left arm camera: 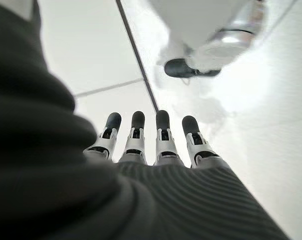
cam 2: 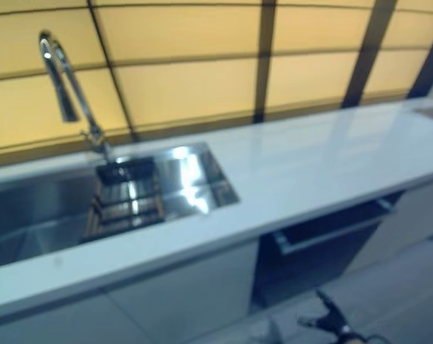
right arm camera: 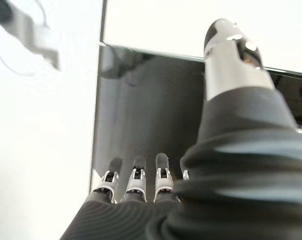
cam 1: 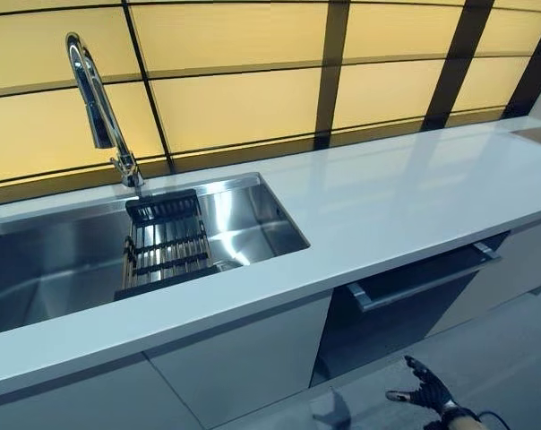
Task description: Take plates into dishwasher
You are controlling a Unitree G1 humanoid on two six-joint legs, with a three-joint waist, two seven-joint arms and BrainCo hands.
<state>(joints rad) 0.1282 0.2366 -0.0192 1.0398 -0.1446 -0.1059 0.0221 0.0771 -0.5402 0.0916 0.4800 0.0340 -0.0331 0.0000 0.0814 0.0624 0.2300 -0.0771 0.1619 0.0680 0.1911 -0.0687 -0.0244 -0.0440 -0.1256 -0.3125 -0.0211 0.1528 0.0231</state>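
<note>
White counter overhead; right hand low, left hand wrist-view only.

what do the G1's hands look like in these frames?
Both alike: left hand and right hand have silver fingers with rounded dark tips in a row, the back and wrist under a dark ribbed cover. The right thumb is silver, dark-tipped.
</note>
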